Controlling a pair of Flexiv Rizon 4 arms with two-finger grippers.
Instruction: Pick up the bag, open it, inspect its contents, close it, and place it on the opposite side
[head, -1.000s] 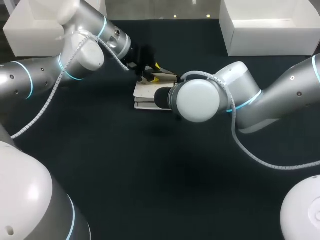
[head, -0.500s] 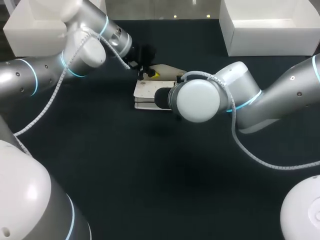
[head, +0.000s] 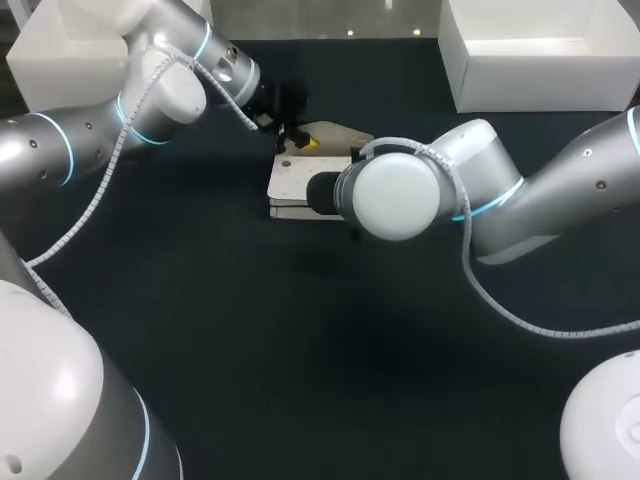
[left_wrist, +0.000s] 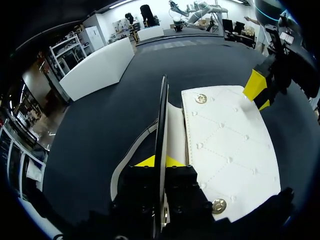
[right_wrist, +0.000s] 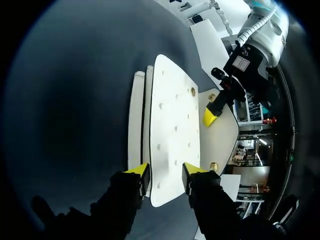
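left wrist view has the left gripper (left_wrist: 161, 162) clamped on the raised flap (left_wrist: 162, 115), seen edge-on between its 2 yellow tips, while the rest of the white quilted bag (left_wrist: 225, 145) lies flat on the dark table (head: 300, 340) just beside it. right wrist view shows the right gripper (right_wrist: 165, 175) at the bag's opposite end, its 2 fingers open around the edge of the panel. head view puts the bag mid-table between the arms.

A robotics lab is indicated by a dark-covered desk (head: 300, 380) at which a silver left arm (head: 80, 150) and right arm (head: 570, 190), ringed with blue lights and hung with white cables, are mounted, and by a plain white left box (head: 50, 75) and right box (head: 540, 75) set at its far corners.
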